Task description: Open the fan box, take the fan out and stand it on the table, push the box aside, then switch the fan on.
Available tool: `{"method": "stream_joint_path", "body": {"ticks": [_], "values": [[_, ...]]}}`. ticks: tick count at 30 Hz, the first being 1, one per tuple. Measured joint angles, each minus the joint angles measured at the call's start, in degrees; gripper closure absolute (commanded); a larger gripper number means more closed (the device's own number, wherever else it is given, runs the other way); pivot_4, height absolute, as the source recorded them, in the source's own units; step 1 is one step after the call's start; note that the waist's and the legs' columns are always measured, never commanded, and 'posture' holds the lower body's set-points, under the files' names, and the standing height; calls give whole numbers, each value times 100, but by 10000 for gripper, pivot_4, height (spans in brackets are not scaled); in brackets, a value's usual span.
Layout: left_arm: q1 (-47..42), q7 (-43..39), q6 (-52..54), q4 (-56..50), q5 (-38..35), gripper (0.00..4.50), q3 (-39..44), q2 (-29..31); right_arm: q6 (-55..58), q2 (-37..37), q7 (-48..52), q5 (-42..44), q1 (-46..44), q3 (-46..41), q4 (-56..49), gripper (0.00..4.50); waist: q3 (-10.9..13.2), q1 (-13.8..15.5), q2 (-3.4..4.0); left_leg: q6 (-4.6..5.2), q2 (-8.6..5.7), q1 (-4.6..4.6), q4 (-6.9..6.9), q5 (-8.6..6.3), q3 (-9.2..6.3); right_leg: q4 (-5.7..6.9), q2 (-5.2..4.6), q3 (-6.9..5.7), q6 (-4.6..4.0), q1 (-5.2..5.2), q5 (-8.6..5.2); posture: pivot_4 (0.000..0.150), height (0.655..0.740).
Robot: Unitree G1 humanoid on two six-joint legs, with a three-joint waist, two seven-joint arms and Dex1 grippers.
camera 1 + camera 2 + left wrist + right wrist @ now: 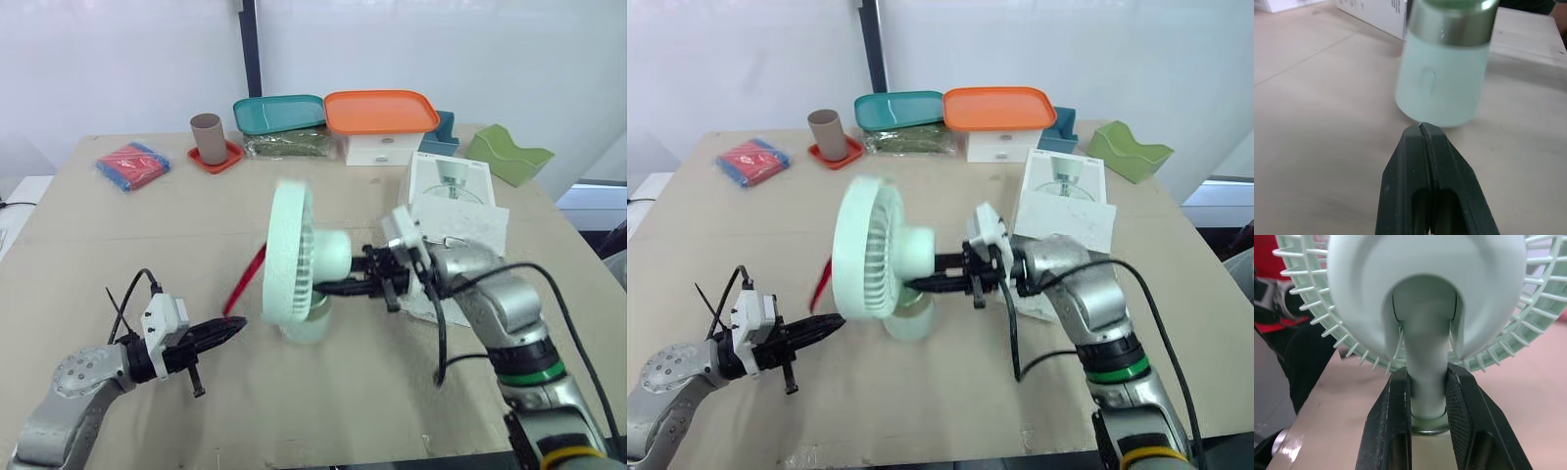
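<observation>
**A:** The fan is out of the box. Why is the right end effector gripping it?

**B:** To stand it on the table, I'd say. Its fingers pinch the stem just under the head, one on either side. That keeps the fan upright, with its base still off the surface. Held like that, it shouldn't tip when prodded.

**A:** And the left one?

**B:** The left end effector has its fingers pressed together into one narrow point. It is aimed at the base, with the tip just beside it. My guess is that it's lined up to press the switch — a closed tip pokes a small button better than a spread one.

**A:** Can you see the switch?

**B:** There's a small oval mark on the base wall. It may be the switch, but I can't be sure.

**A:** Where's the box?

**B:** It lies flat toward the right edge, behind the right arm and apart from the fan — out of the way, so I'd count it as pushed aside.
</observation>
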Motion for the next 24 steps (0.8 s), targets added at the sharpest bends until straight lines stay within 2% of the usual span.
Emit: {"method": "stream_joint_path", "body": {"ticks": [3, 13, 24], "values": [[-18, 40, 3, 38, -11, 44875, -10, -24, -105, 77, 244, -37, -302, 43, 454, 40812, 0, 0, -1, 2, -3, -2, 0, -1, 3, -1, -6, 0, 0, -1, 0, 1500, 7400], [-236, 90, 177, -56, -178, 44875, -80, -22, -1014, 552, 974, -787, -1556, 145, 2986, 40812, 1, -41, 1, 2, 0, -3, -1, -1, 8, 1, -6, 1, -5, -9, 3, 1500, 7400], [-232, 325, 307, -380, -240, 44875, -208, -38, -1749, 820, 1355, -1363, -1638, 207, 4175, 40812, 1, -42, 2, 1, -1, -5, -2, -1, 11, 6, -8, 2, -7, -15, 4, 1500, 7400]]}}
